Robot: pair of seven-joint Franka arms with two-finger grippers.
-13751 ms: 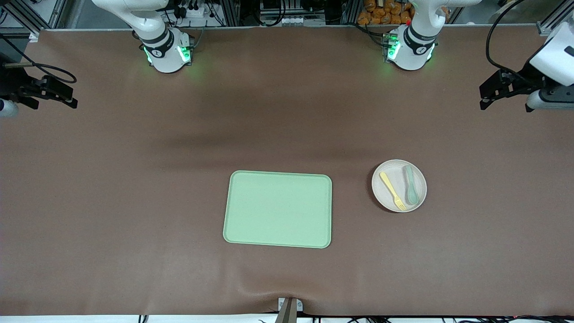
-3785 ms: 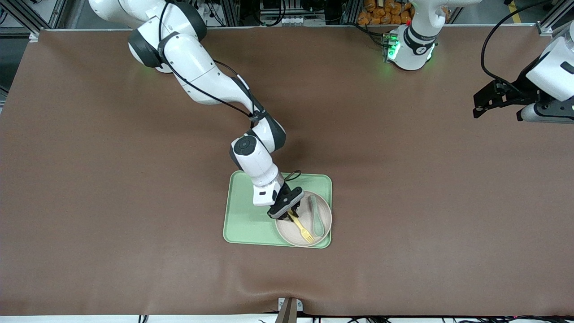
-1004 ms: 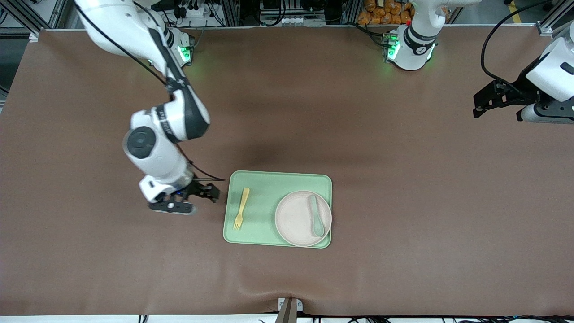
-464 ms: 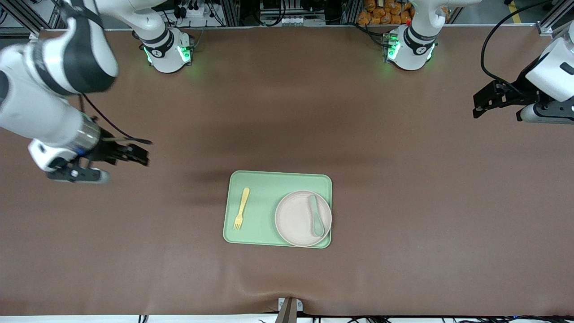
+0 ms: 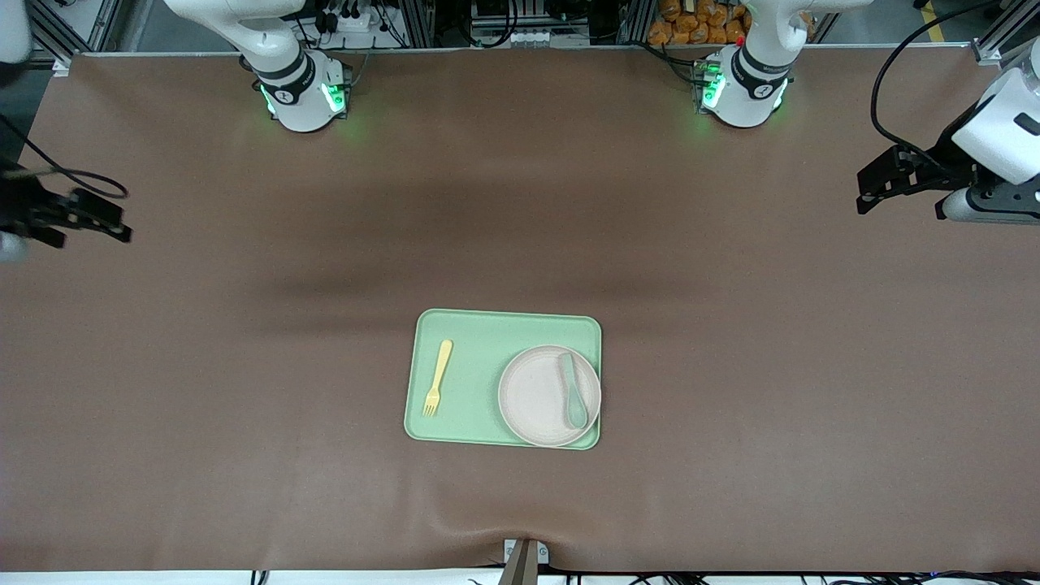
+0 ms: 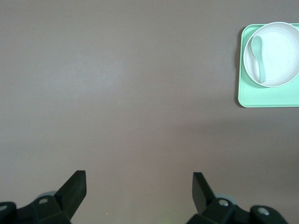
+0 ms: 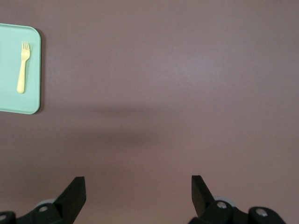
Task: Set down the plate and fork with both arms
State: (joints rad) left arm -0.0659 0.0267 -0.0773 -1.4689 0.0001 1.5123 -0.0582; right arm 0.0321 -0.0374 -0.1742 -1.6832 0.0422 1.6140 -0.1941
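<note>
The tabletop was a plain matte brown, and at the lower centre of the front view a light mint-green tray carried a pale beige-pink plate, a pale yellow fork and a grey-green spoon. Both white arms had dark joints, black fingers and green-lit bases along the frame's top.

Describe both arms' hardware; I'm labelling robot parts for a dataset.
Both are glossy white with dark joint bands; each base glows green. The left gripper and right gripper are black with angular fingers, and a black cable loops to each wrist.
</note>
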